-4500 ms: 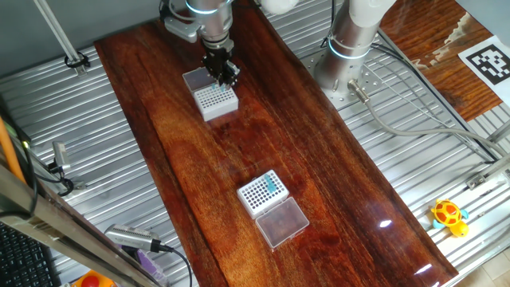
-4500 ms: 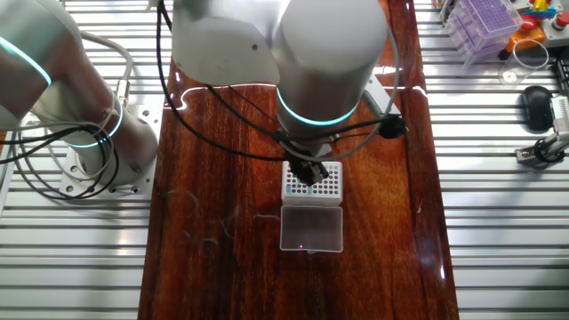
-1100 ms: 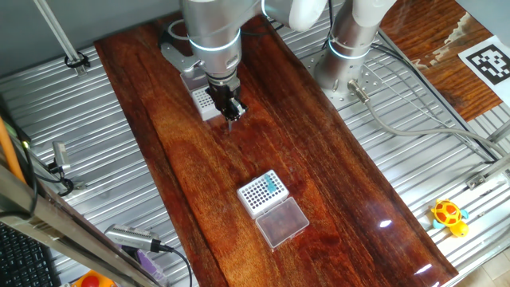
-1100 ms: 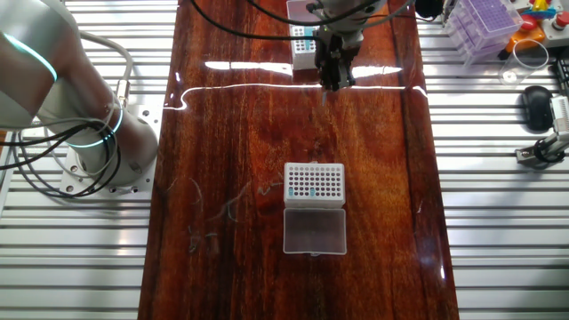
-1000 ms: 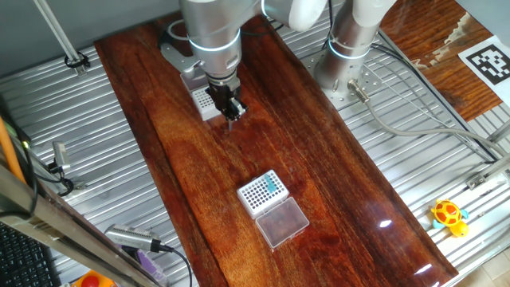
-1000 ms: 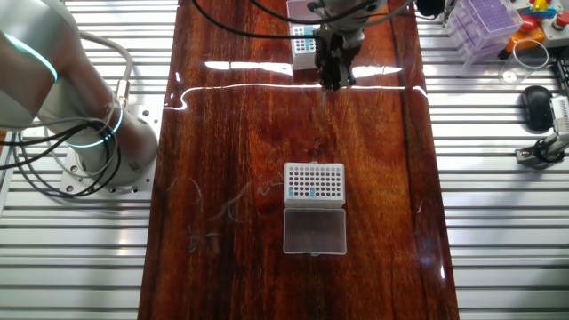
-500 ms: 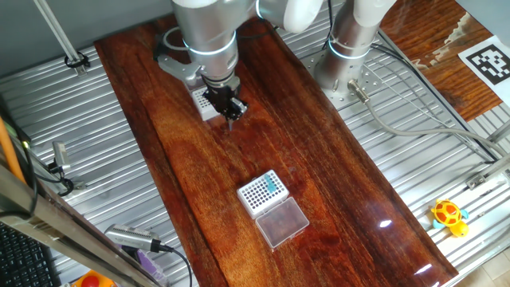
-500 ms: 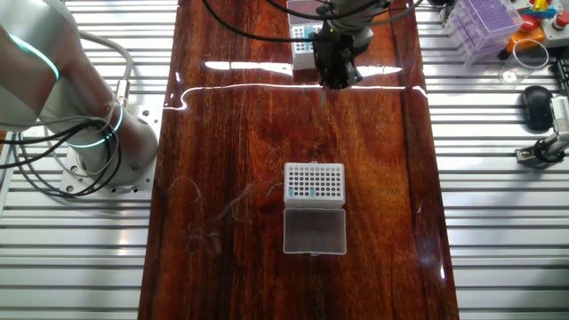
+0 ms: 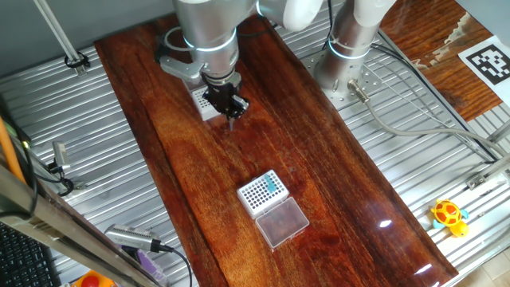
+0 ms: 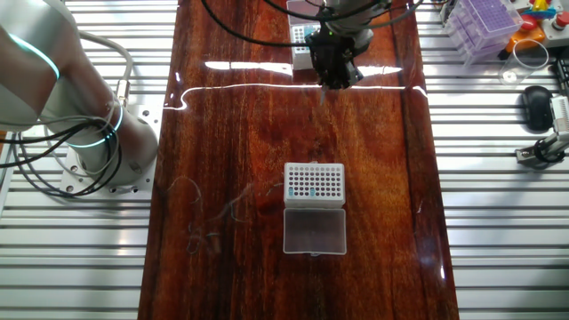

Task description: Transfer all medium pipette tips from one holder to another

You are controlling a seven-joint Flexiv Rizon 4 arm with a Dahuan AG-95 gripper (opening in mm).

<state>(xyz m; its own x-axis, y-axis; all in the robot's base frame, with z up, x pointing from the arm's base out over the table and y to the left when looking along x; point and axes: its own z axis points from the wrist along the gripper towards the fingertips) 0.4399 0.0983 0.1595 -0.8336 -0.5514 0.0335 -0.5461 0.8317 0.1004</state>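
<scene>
One fixed view shows the claw [image 9: 231,112] clenched on a thin pipette tip [image 9: 230,123] above the table [image 9: 319,159], likely carrying it between racks

Two white racks are sitting on the wooden table [image 9: 319,167]. One rack [image 9: 262,191] is lying near the middle, and the other rack [image 9: 202,102] is sitting partly hidden under the arm. One clear lid [image 9: 282,222] is lying flat, touching the middle rack. A small bunch of blue tips [image 9: 272,185] is filling one corner of the middle rack; they are too tiny to count. One gripper [image 9: 230,114] is hanging over the table. One yellow toy [image 9: 449,216] is resting off to the side.
</scene>
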